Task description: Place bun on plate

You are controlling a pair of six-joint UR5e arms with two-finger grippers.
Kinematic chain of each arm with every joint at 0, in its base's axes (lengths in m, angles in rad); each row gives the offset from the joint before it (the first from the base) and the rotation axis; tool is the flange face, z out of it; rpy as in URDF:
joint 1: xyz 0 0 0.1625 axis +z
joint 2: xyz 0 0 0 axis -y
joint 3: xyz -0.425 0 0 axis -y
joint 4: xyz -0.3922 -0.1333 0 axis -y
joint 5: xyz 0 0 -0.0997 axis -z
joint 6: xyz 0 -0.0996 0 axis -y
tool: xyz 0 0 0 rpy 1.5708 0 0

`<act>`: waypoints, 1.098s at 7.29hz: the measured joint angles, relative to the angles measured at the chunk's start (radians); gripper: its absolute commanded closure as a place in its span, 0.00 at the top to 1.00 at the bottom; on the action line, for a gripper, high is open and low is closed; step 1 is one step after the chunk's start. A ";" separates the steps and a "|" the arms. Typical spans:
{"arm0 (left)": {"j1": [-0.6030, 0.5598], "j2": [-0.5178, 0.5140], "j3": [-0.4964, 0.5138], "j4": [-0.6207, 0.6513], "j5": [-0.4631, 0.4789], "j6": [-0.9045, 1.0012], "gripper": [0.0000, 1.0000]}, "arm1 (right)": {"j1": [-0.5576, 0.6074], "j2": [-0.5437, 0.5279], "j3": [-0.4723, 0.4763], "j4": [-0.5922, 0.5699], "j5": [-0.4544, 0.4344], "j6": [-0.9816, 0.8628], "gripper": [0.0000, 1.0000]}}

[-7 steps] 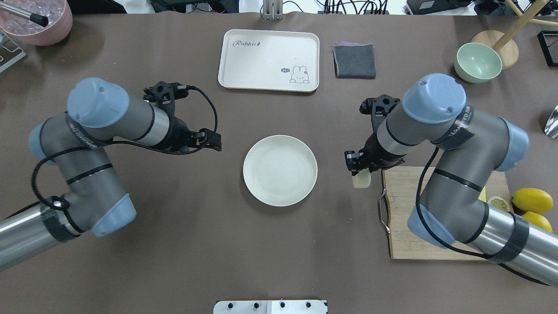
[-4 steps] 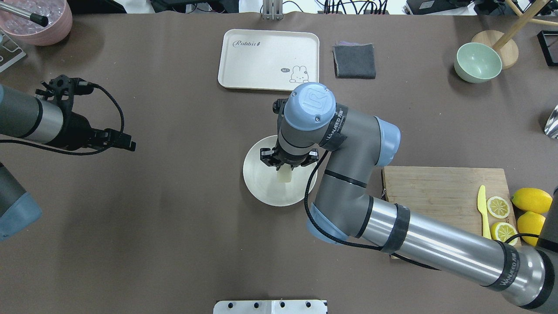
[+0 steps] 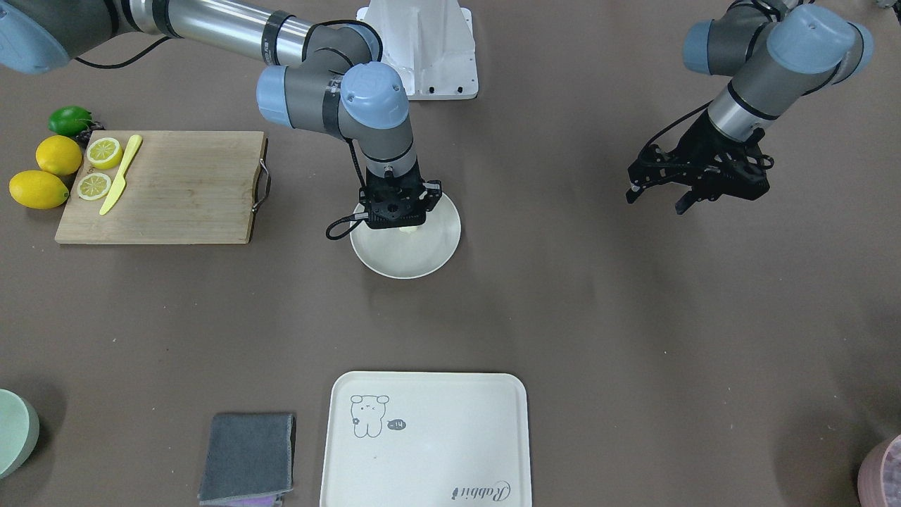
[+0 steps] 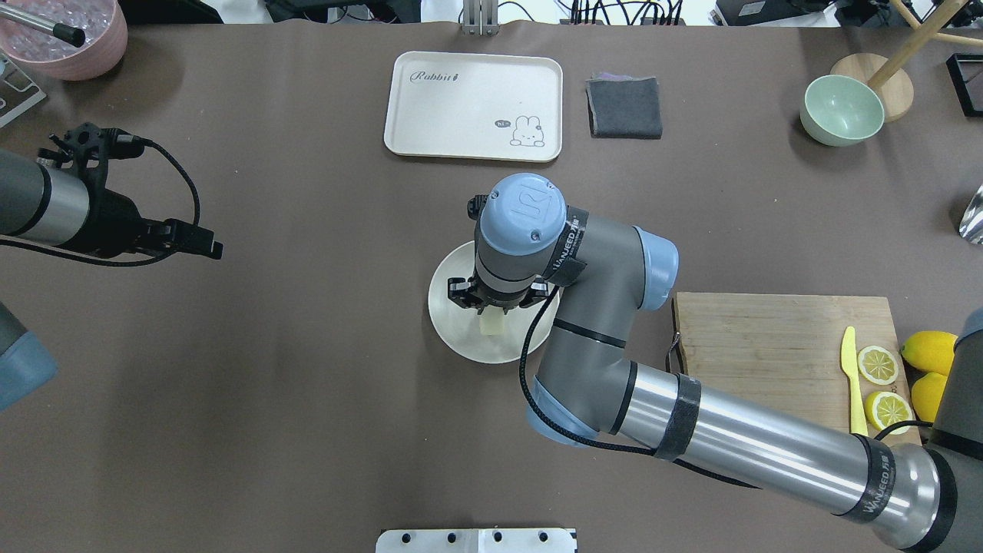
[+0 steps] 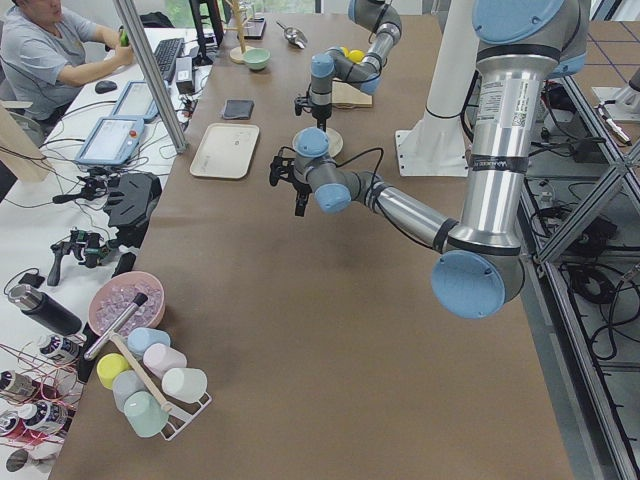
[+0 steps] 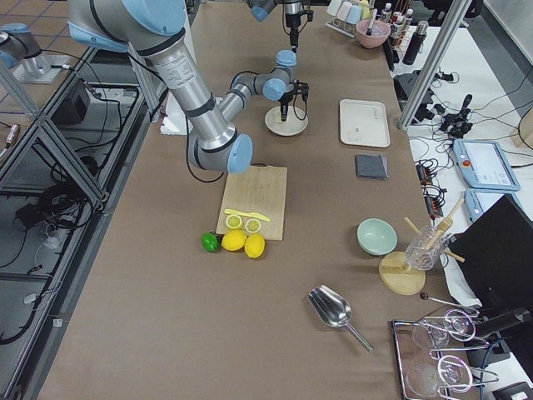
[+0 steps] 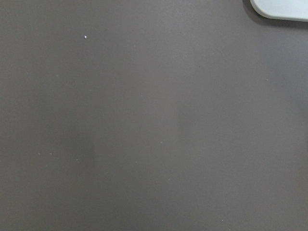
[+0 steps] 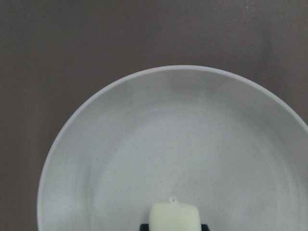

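Rabbit tray is sitting at the table's far side, folded grey cloth lying just beside it. Cutting board is carrying a yellow knife and two lemon slices; whole lemons are lying just beside it.

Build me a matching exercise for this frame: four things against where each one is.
Things:
1. bun
2. plate
3. yellow knife
4. grey cloth

Places:
A. on the cutting board
B. in the right gripper
C. beside the tray
D. beneath the bun

Pairs: 1-B, 2-D, 3-A, 4-C
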 measured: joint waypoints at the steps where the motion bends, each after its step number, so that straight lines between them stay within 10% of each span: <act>1: 0.000 0.000 -0.003 0.000 0.000 0.000 0.98 | -0.001 -0.004 0.000 0.000 -0.001 0.002 0.64; 2: -0.001 -0.001 -0.005 0.000 0.000 -0.001 0.98 | -0.001 -0.007 0.000 0.000 -0.001 0.002 1.00; 5: -0.001 -0.002 -0.006 -0.001 0.000 0.000 0.97 | 0.009 -0.014 0.012 -0.006 0.001 0.002 1.00; 8: -0.127 0.103 -0.001 0.037 -0.022 0.226 0.97 | 0.159 -0.210 0.226 -0.050 0.076 -0.164 1.00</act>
